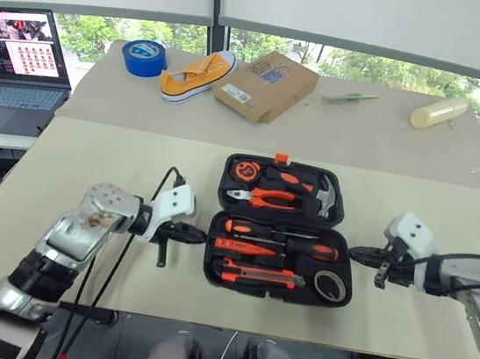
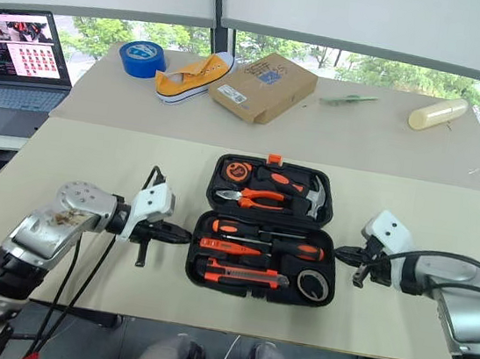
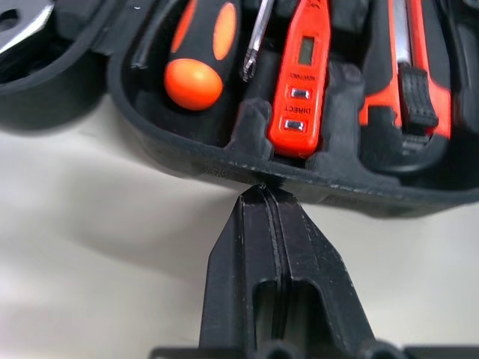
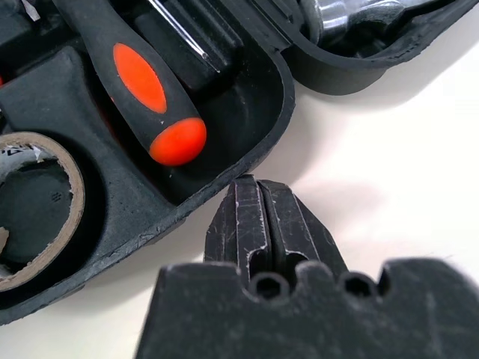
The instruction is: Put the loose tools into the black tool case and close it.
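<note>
1. The black tool case (image 1: 278, 229) is seen lying open on the table (image 1: 90, 177), with screwdrivers (image 1: 281, 234), utility knife (image 1: 258, 275) and tape roll (image 1: 330, 285) seated inside.
2. Left gripper (image 1: 200, 237) and right gripper (image 1: 357, 254) are pressed shut, empty, apparently touching the case's sides.

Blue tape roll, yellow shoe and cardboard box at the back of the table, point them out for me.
blue tape roll (image 1: 144, 57), left eye view, on its outer band.
yellow shoe (image 1: 197, 75), left eye view, on its side.
cardboard box (image 1: 265, 86), left eye view, on its top face.
</note>
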You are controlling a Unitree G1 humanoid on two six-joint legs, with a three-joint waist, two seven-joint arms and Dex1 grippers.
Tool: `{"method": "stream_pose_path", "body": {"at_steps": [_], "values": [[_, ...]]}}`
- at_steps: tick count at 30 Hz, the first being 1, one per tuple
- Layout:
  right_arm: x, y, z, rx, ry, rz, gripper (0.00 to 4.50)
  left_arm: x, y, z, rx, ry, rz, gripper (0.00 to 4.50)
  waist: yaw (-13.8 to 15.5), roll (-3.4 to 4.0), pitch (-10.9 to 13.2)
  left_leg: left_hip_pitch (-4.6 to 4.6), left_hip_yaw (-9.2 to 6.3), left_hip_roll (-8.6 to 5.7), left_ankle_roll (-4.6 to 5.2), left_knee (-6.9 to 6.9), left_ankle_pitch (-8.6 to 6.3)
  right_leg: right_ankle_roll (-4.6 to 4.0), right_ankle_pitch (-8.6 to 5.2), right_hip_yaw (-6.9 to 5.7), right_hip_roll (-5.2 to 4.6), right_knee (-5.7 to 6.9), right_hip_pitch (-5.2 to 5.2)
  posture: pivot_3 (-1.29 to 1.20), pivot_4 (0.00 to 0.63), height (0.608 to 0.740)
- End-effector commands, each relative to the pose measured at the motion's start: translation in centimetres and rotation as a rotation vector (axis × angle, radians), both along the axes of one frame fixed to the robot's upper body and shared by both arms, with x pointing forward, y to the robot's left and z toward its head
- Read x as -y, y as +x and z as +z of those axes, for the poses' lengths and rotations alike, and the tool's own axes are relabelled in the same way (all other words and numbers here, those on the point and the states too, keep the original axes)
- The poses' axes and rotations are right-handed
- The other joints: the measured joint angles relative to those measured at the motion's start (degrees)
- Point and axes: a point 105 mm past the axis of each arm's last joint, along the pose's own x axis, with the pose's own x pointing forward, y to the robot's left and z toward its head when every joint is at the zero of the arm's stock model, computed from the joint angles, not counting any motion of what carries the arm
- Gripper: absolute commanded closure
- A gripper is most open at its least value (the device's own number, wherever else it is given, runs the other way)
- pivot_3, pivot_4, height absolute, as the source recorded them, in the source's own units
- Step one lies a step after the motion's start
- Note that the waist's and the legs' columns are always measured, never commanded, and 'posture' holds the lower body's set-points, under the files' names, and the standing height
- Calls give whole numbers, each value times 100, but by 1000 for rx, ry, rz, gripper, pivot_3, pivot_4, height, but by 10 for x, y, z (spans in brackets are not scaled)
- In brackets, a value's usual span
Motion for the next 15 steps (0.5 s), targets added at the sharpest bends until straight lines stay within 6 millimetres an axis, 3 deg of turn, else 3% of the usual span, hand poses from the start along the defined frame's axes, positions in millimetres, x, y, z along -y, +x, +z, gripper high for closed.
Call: {"method": "stream_pose_path", "body": {"at_steps": [1,8,12,15], "values": [[-11,-11,12,43,17,69,4431,9,-18,-2,-18,-32,-65,4500,2,0,0,1,0,0,0,0,0,0,0,1,-3,0,1,0,150,731],[14,-10,10,74,-58,-62,4431,-17,2,-11,28,17,121,4500,22,1,0,6,-7,0,0,3,-2,1,0,4,-25,2,6,0,150,731],[31,-6,30,90,-1,-163,3377,-51,23,5,-10,-29,337,3417,24,1,0,10,-7,1,0,4,-1,-2,1,4,-24,7,8,0,150,731],[36,1,45,100,64,-226,2334,-62,36,22,-48,-109,444,2350,-4,0,0,10,-8,8,-7,4,3,2,-1,4,-17,9,5,0,150,731]]}}
